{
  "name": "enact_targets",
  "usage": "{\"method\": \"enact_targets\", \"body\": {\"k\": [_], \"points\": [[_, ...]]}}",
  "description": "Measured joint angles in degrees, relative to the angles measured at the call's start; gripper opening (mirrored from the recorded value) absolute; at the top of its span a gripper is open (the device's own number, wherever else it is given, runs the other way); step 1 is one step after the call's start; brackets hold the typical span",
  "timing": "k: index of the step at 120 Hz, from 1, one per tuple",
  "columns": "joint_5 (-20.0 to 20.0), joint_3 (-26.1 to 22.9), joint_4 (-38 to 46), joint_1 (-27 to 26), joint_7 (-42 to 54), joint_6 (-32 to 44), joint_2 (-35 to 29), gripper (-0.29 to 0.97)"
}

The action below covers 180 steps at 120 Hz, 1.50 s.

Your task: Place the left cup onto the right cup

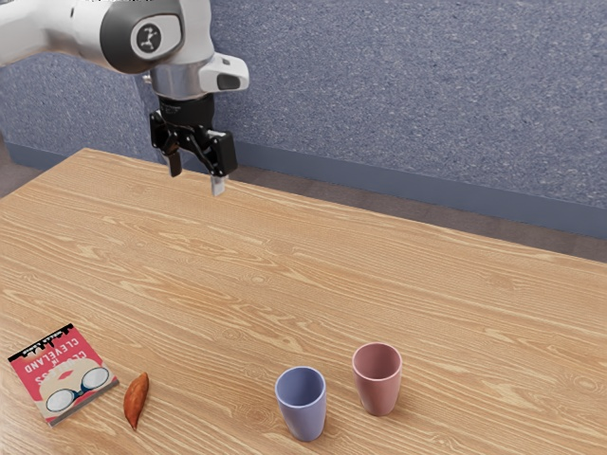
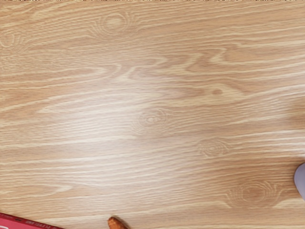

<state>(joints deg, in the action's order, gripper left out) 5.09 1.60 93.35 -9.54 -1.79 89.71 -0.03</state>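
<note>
Two upright cups stand side by side near the table's front edge in the exterior view: a lavender-blue cup (image 1: 302, 402) on the left and a pink cup (image 1: 377, 377) just to its right, a small gap between them. My gripper (image 1: 196, 177) hangs high over the far left part of the table, well away from both cups, open with nothing between its fingers. In the wrist view a sliver of the lavender-blue cup (image 2: 300, 180) shows at the frame's edge over bare wood.
A red book (image 1: 61, 373) lies at the front left of the wooden table (image 1: 285, 275), with a small orange sweet potato (image 1: 136, 399) beside it. The book's corner (image 2: 24, 223) and the sweet potato's tip (image 2: 116, 223) appear in the wrist view. A blue-grey wall stands behind the table.
</note>
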Motion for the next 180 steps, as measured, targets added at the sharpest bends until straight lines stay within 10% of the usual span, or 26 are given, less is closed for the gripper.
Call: {"method": "enact_targets", "body": {"k": [48, 107, 180], "points": [[-1.5, -5.6, 10.7, 2.4, -0.2, 7.2, -5.4, 0.68], [-15.3, -54.4, 23.9, 42.6, -0.5, 18.5, -10.5, 0.66], [-33.7, -86.5, 32.5, 68.9, -0.8, 29.0, -16.3, 0.57]]}}
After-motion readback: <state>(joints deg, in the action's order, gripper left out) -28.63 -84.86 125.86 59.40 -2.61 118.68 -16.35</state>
